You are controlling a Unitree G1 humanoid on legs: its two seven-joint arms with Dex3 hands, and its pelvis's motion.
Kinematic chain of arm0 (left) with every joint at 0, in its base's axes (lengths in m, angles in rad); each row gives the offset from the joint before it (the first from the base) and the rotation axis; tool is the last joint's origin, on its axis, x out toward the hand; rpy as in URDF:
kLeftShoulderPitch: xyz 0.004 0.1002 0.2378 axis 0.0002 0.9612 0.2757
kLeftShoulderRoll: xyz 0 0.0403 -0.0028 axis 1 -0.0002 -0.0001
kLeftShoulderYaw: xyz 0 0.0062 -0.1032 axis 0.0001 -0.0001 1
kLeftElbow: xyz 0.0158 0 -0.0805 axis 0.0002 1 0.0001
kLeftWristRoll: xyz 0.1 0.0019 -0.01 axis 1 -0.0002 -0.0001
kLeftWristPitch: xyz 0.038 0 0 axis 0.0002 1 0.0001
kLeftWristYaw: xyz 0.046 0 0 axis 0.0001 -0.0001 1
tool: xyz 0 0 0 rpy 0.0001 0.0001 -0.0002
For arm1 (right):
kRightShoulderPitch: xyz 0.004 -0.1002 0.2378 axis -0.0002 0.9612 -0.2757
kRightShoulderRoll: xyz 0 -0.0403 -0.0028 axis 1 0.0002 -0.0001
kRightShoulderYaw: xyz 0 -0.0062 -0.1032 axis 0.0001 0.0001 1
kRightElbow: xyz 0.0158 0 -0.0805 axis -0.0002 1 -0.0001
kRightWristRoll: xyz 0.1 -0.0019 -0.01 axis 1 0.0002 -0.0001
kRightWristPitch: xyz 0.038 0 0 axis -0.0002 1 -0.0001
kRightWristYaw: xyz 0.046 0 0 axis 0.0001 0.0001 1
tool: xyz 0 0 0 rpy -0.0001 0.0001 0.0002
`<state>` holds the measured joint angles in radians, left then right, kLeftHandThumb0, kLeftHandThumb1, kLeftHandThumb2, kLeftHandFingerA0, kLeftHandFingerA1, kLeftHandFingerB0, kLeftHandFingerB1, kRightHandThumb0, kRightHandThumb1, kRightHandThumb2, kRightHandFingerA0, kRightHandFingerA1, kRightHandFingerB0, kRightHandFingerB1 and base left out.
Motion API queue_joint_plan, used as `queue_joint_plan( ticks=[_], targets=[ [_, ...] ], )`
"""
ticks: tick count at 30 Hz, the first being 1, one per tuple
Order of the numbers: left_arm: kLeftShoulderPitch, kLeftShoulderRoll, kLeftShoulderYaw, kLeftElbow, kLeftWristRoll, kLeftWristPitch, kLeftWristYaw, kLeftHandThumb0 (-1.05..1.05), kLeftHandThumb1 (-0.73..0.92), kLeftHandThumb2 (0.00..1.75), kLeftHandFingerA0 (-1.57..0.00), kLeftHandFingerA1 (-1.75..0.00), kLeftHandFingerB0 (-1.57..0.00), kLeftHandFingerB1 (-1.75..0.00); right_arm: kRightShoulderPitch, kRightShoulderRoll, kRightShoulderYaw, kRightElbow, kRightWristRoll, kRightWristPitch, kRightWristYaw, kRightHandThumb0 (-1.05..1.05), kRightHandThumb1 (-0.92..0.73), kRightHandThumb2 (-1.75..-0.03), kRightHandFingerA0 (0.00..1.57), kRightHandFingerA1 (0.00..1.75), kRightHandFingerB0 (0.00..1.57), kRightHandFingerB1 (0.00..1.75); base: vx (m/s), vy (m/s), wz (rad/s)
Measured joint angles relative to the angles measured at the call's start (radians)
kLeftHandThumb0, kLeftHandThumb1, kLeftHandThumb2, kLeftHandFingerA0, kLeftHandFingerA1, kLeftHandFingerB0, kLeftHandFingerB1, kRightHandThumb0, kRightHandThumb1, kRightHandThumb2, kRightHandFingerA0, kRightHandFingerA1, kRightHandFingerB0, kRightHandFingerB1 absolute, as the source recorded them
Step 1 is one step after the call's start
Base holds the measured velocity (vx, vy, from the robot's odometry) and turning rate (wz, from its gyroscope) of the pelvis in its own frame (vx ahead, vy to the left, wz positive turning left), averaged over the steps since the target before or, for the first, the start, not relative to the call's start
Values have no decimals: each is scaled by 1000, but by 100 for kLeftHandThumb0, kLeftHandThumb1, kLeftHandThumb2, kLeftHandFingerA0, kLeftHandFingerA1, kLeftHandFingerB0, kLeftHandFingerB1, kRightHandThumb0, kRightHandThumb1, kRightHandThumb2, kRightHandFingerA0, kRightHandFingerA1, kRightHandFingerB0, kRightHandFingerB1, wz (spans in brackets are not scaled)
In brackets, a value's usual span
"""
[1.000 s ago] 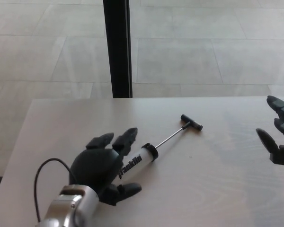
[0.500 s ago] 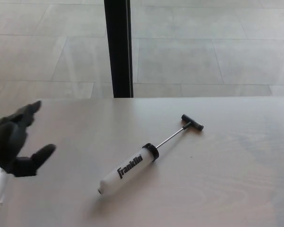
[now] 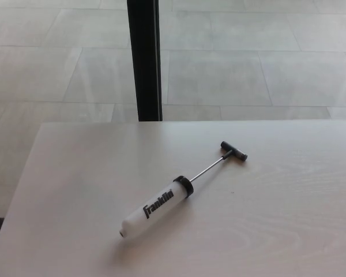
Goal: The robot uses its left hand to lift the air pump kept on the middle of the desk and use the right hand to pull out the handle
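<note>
Head view showed the white plastic air pump [image 3: 157,207] mid-surface, its black T-handle [image 3: 233,150] extended; light, rigid, slippery, best gripped mid-barrel; neither hand visible

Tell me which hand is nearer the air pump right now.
Neither can be judged: no hand is in view. The air pump lies alone on the desk, handle pulled out.

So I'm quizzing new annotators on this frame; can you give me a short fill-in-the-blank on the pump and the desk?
1. The air pump lies on the ____.
2. Its black T-handle is pulled out on a thin metal ____.
3. The word printed on the white barrel is ____.
4. The number of robot hands in view is ____.

Missing words: desk; rod; Franklin; zero
</note>
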<state>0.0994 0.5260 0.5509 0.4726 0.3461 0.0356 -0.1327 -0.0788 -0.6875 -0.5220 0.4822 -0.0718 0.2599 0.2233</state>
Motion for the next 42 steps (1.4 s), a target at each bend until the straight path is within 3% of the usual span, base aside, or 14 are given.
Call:
queue_joint_plan(
  ticks=[1, 3, 6, 7, 8, 20, 23, 25, 28, 29, 32, 36, 38, 42],
  targets=[
    [5, 0, 8, 8, -3, 0, -1, -39, 45, 104, -4, -54, 0, -49, 4, -2, -5, 6, 1, -1, -1, -82, -72, -74, 0, 7, 8, 29, 0, 0, 0],
    [70, 0, 87, 92, -41, -1, -16, -76, 74, 62, -13, -49, -22, -33, 49, -23, -64, 70, 10, -16, -11, -97, -64, -101, 0, 19, 10, 29, 0, 0, 0],
    [124, -1, 160, 181, -79, -2, -28, -67, 71, 60, -16, -50, -24, -31, 86, -29, -123, 135, 23, -34, -24, -93, -63, -104, 0, 22, 9, 29, 0, 0, 0],
    [138, -1, 183, 210, -92, -2, -32, -66, 57, 88, -10, -53, -14, -44, 96, -30, -141, 156, 28, -40, -28, -87, -78, -68, 0, 13, 6, 31, 0, 0, 0],
    [155, -3, 218, 250, -109, -3, -37, -60, 81, 64, -16, -46, -22, -35, 110, -30, -164, 187, 35, -49, -35, -93, -63, -105, 0, 21, 7, 27, 0, 0, 0],
    [244, -36, 437, 578, -268, -3, -64, -57, 63, 92, -53, -60, -32, -51, 104, 17, -355, 466, 131, -156, -90, -79, -67, -103, 0, 20, 1, 17, 0, 0, 0],
    [258, -55, 457, 636, -305, -10, -65, -50, 75, 63, -75, -55, -49, -43, 110, 53, -354, 520, 150, -191, -90, -78, -57, -97, 3, 38, 2, 26, 0, 0, 0],
    [259, -70, 469, 664, -330, -20, -62, -52, 76, 63, -74, -59, -50, -44, 112, 71, -352, 550, 160, -217, -89, -76, -71, -63, 17, 51, 11, 27, 0, 0, 0],
    [259, -82, 485, 688, -366, -33, -60, -52, 77, 63, -70, -54, -46, -43, 127, 92, -349, 574, 173, -257, -87, -81, -70, -63, 17, 47, 10, 27, 0, 0, 0],
    [259, -83, 485, 691, -374, -35, -59, -53, 77, 63, -66, -53, -43, -42, 133, 98, -346, 576, 177, -268, -85, -40, -36, -99, 1, 51, 0, 51, 0, 0, 0],
    [258, -84, 483, 699, -403, -39, -63, -56, 77, 63, -62, -54, -39, -41, 146, 108, -335, 578, 184, -306, -76, -79, -72, -63, 20, 47, 11, 26, 0, 0, 0],
    [258, -83, 461, 708, -435, -39, -81, -60, 62, 92, -56, -65, -33, -53, 163, 115, -311, 580, 196, -359, -66, -86, -61, -96, 24, 57, 8, 38, 0, 0, 0],
    [264, -82, 439, 710, -447, -39, -94, -62, 69, 67, -62, -57, -37, -43, 173, 118, -297, 582, 199, -388, -65, -76, -73, -63, 22, 48, 12, 26, 0, 0, 0],
    [280, -81, 406, 710, -459, -40, -108, -58, 77, 61, -65, -55, -42, -41, 189, 122, -282, 590, 207, -426, -56, -79, -59, -96, 19, 54, 5, 35, 0, 0, 0]
  ],
)
